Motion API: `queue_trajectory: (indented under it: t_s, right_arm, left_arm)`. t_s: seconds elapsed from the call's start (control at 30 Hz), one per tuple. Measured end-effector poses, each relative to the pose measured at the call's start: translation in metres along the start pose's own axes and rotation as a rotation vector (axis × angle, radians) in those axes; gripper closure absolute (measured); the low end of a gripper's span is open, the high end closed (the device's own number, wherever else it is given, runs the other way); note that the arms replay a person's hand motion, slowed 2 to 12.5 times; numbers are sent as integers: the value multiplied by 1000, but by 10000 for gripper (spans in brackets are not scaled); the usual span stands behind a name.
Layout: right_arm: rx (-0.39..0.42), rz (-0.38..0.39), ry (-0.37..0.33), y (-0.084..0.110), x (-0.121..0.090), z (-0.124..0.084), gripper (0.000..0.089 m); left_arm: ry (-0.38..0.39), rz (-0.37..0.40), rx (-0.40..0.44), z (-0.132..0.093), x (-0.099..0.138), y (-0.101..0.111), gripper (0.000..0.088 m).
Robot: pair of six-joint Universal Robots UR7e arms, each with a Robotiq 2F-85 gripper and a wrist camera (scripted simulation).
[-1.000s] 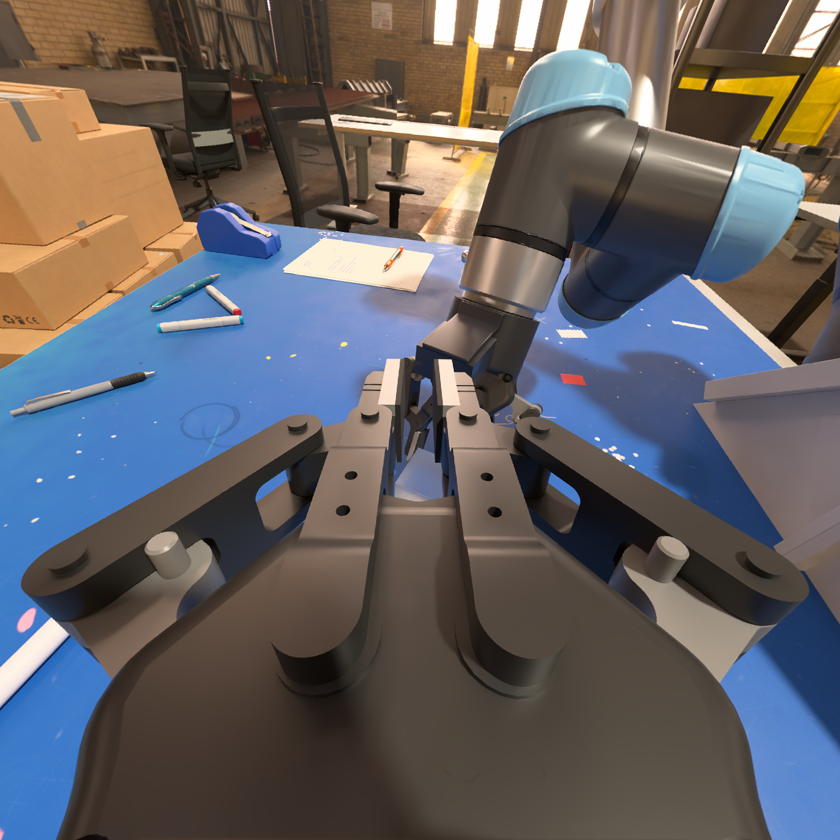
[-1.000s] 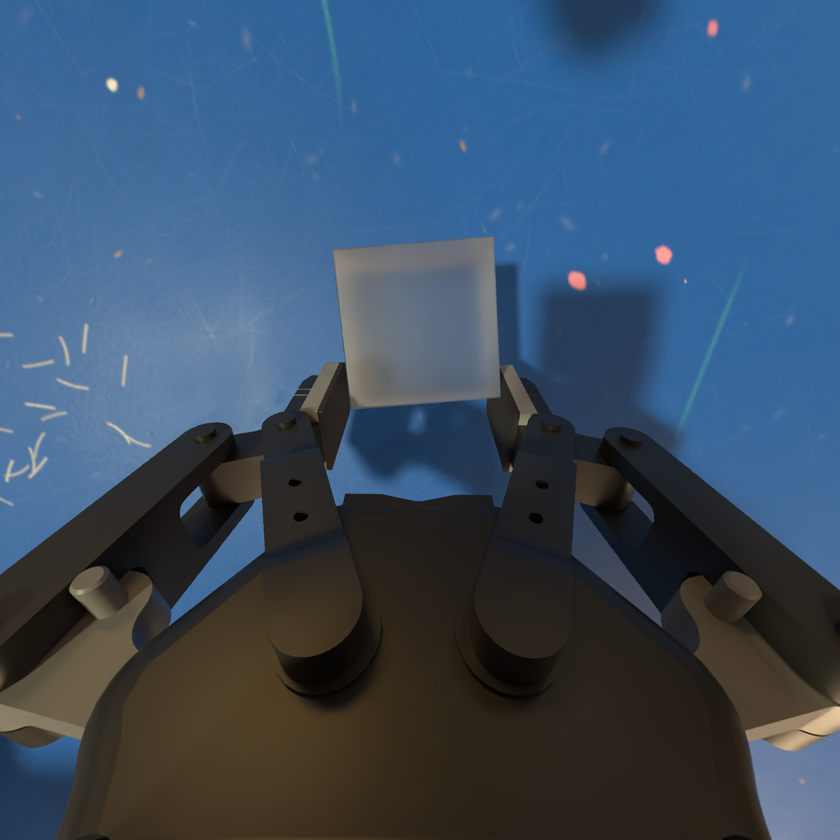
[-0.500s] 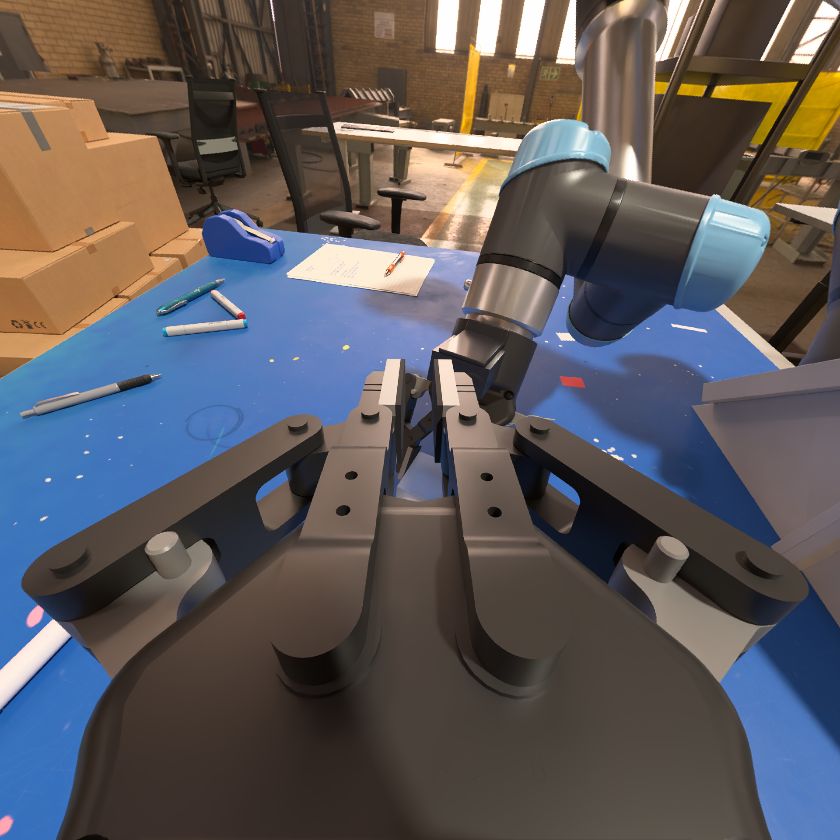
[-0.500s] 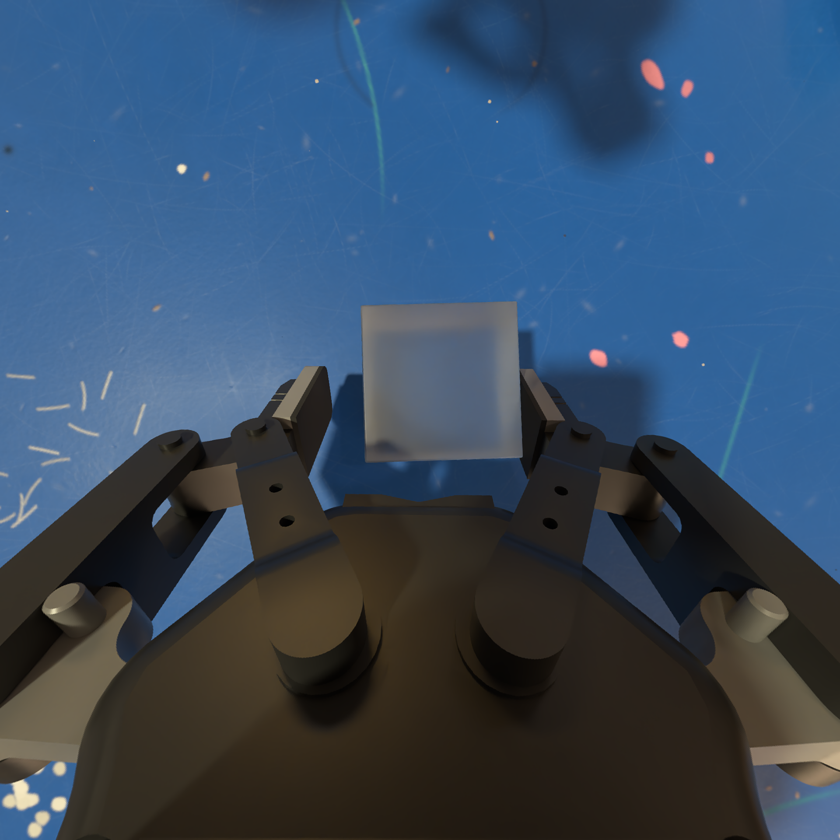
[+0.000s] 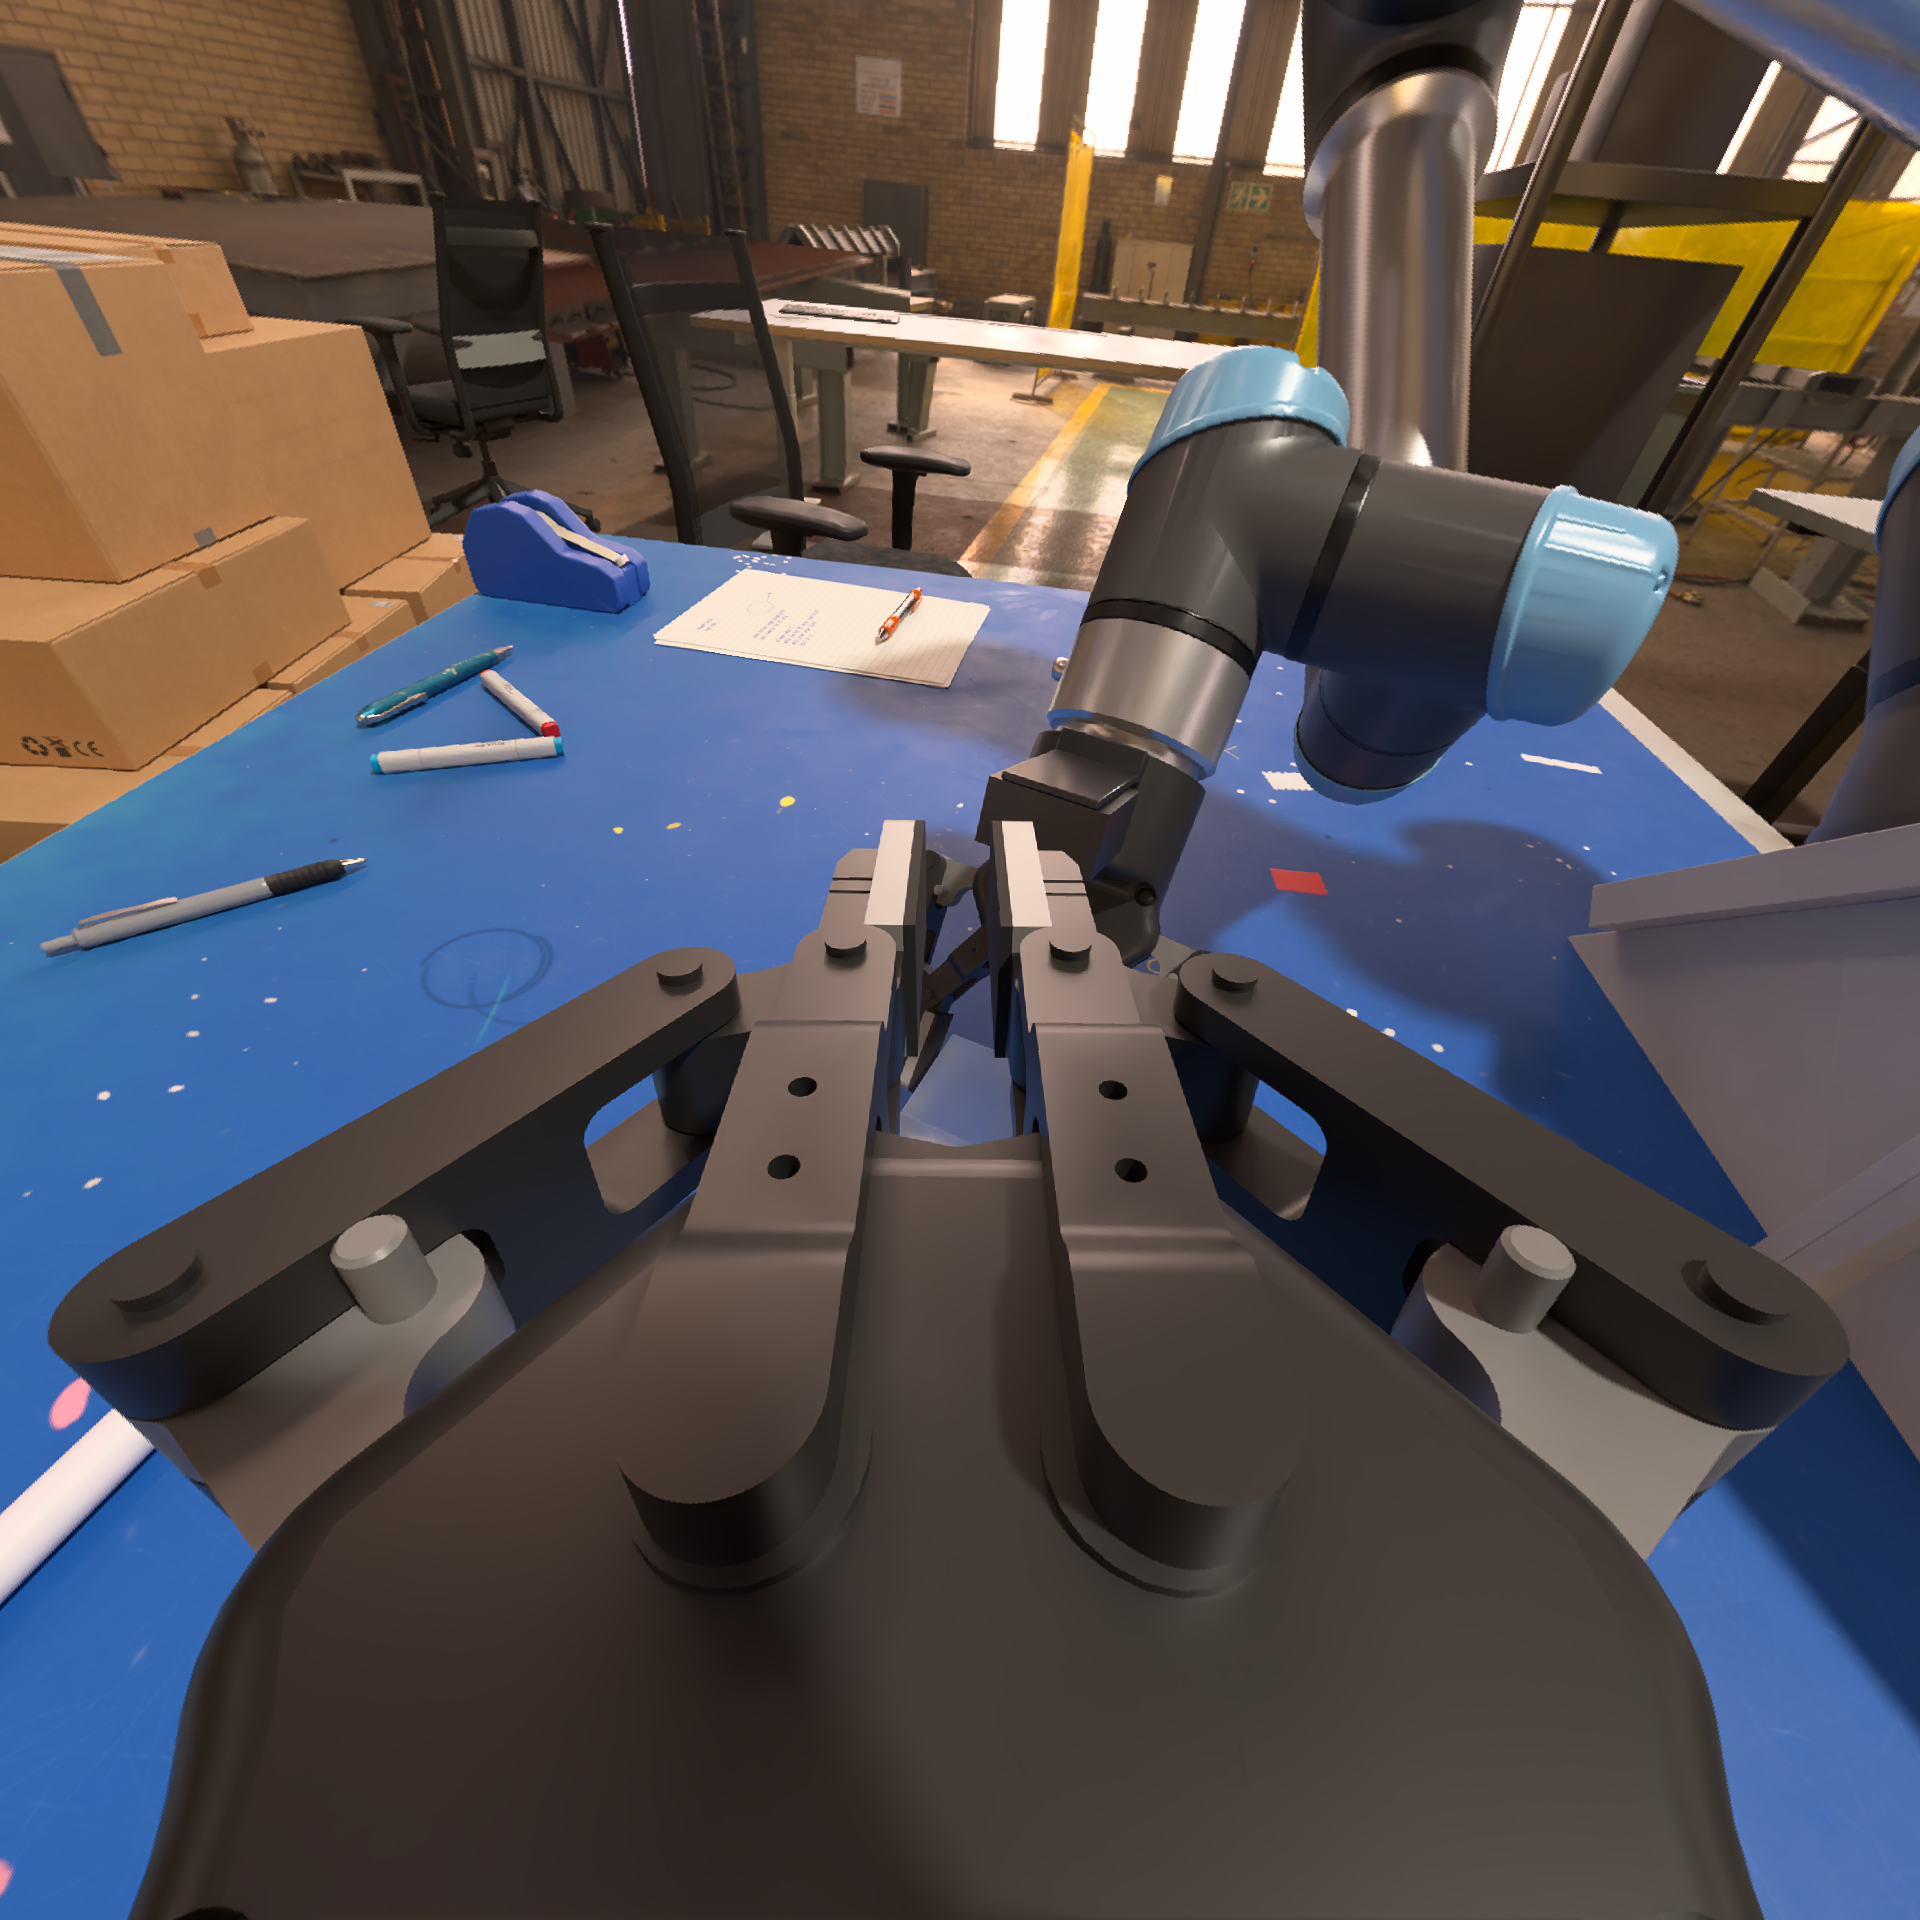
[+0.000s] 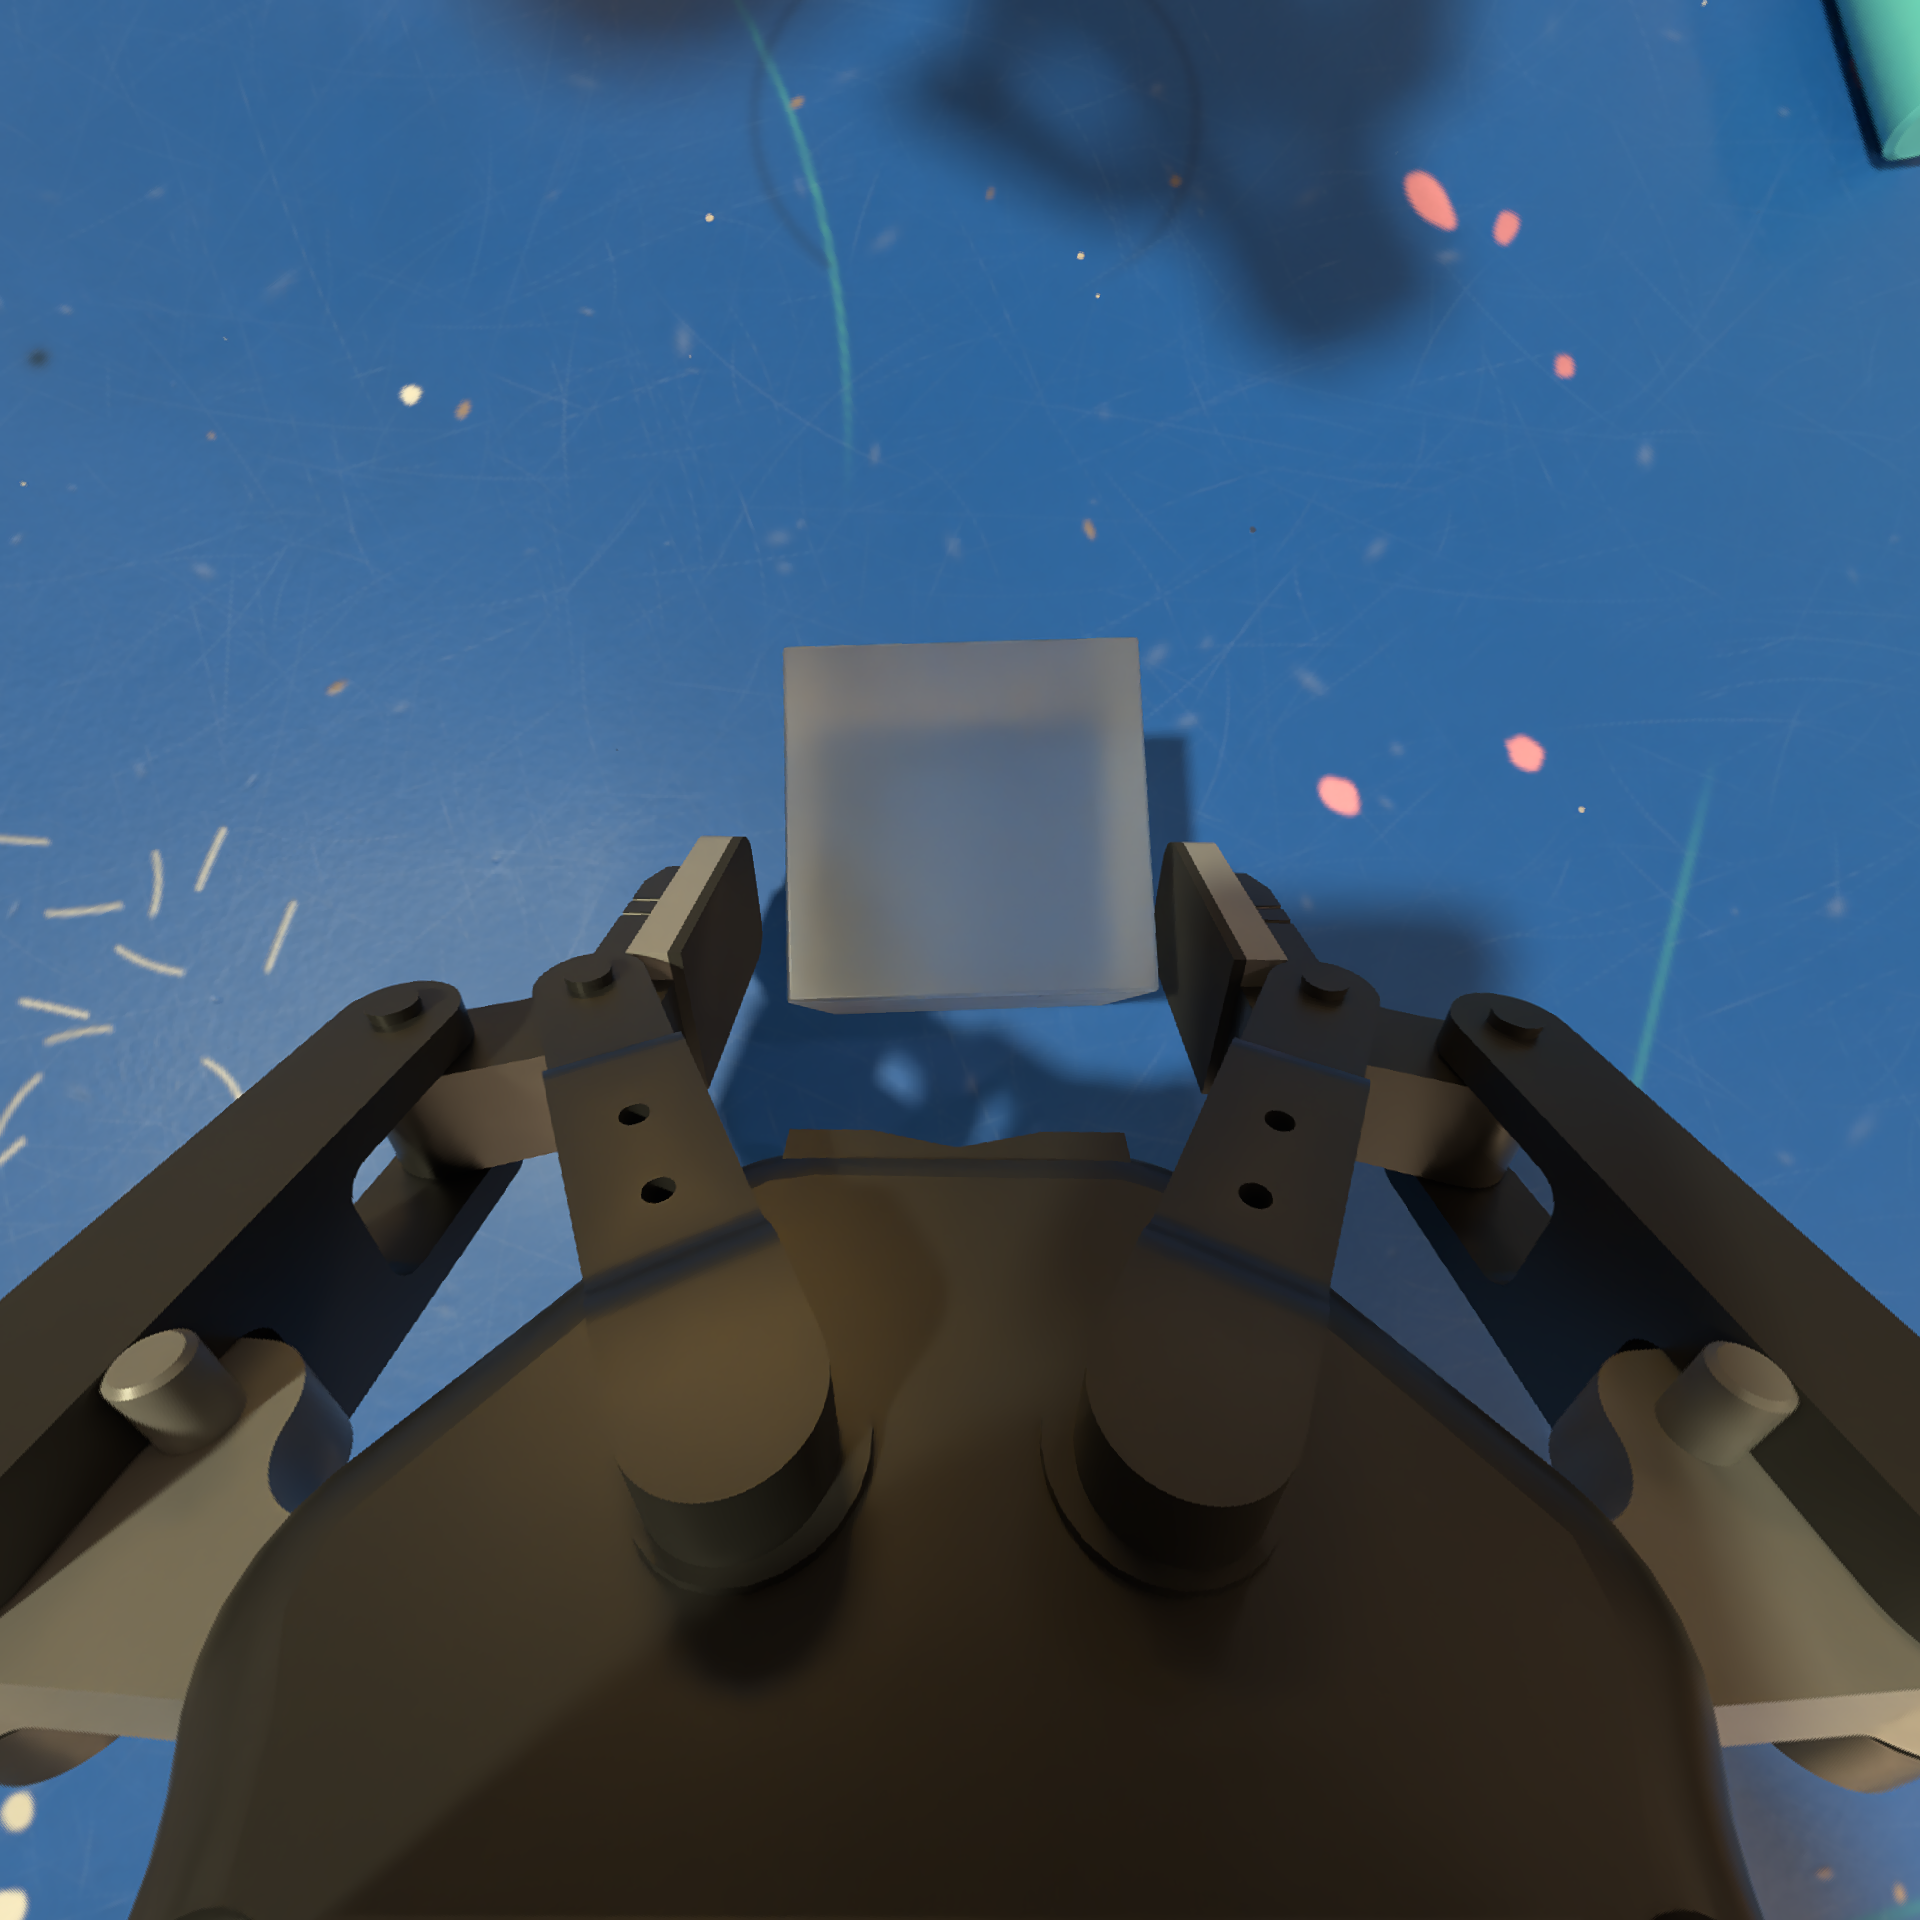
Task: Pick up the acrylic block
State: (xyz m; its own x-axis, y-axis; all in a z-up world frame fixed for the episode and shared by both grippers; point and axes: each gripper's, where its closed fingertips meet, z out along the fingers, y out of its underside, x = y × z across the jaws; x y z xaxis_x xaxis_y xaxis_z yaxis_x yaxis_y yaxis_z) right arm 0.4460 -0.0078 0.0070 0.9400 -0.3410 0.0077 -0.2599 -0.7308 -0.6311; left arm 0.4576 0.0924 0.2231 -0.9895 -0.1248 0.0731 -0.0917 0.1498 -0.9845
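The acrylic block [image 6: 966, 821] is a frosted, see-through cube resting on the blue table [image 6: 416, 571]. My right gripper [image 6: 958, 904] hangs over it, pointing down, and is open. Its fingers [image 6: 717, 935] stand on either side of the block's near part, with a small gap on each side. In the left wrist view my left gripper [image 5: 958, 883] is low over the table, its jaws nearly together with a narrow gap and nothing between them. The right gripper [image 5: 1081, 831] shows just beyond its fingertips. The block is mostly hidden there.
Cardboard boxes [image 5: 156, 468] are stacked at the table's left. A blue tape dispenser [image 5: 551, 556], a paper sheet [image 5: 821, 629] with an orange pen, markers [image 5: 468, 753] and a grey pen [image 5: 208, 899] lie beyond. A grey structure [image 5: 1766, 1039] stands at the right. A teal object [image 6: 1886, 83] is at the corner.
My right gripper's jaws have spread apart off the block's sides. The right wrist has drawn back from the table, and the right arm looks lower and farther off. My left gripper has stayed the same.
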Motion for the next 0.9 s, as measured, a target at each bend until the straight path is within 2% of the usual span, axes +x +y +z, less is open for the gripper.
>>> queue_trajectory:
  t_s: [0.27, 0.33, 0.43, 0.67, 0.9]
  right_arm:
    - [53, -12, -9, -1, 2, 0, 268]
    - [70, -14, -14, -1, 2, 1, 334]
    - [92, -14, -20, -3, 1, 0, 388]
    - [102, -9, -28, -4, 0, 0, 388]
    - [58, -2, -36, -2, -2, -1, 389]
  left_arm:
    - [6, -1, 7, -1, 2, -1, 771]
    - [6, 0, 7, -1, 2, -1, 771]
    - [9, 0, 8, -1, 3, -1, 771]
    - [9, 3, 7, -2, 5, -1, 771]
    - [7, 1, 7, -4, 5, 0, 771]
